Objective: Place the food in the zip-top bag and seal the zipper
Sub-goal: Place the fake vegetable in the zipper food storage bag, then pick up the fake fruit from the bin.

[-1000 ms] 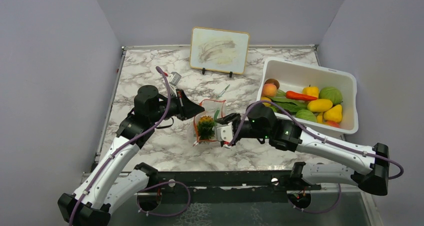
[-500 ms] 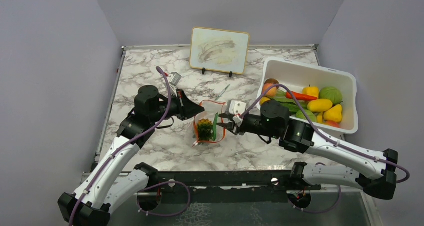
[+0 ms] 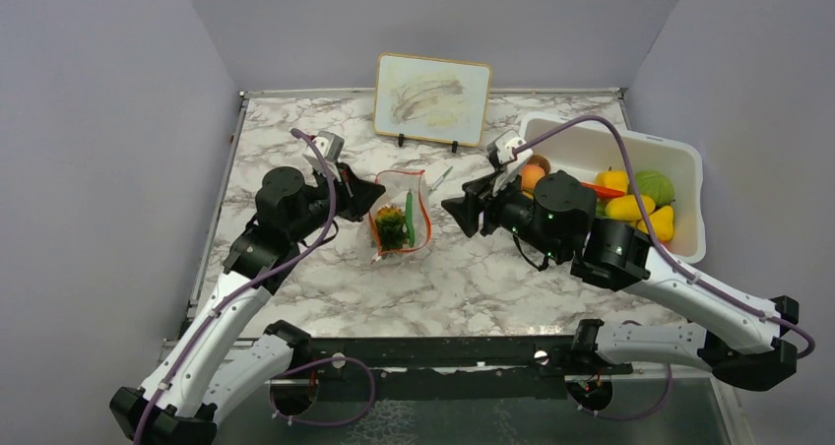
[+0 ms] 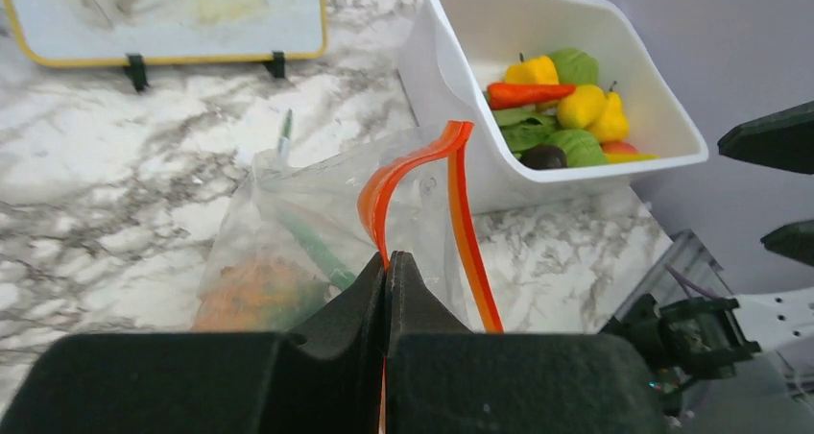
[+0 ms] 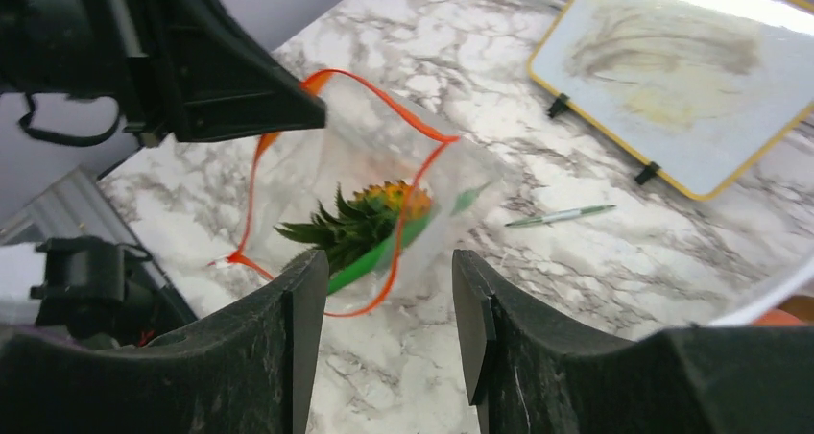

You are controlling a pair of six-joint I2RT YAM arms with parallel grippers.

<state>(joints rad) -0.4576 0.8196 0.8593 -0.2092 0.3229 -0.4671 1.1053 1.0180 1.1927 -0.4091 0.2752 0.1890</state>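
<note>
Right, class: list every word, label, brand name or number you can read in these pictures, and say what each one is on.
No readable text anywhere.
The whiteboard has only faint smudged strokes, no letters.
The white bin, clear bag and pen show no print or label.

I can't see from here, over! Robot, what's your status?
Left gripper shut on the zipper, holding the zip-top bag open. Right gripper open, empty. Pineapple and green pod inside; more food in the white bin. Nothing blocking the mouth.
</note>
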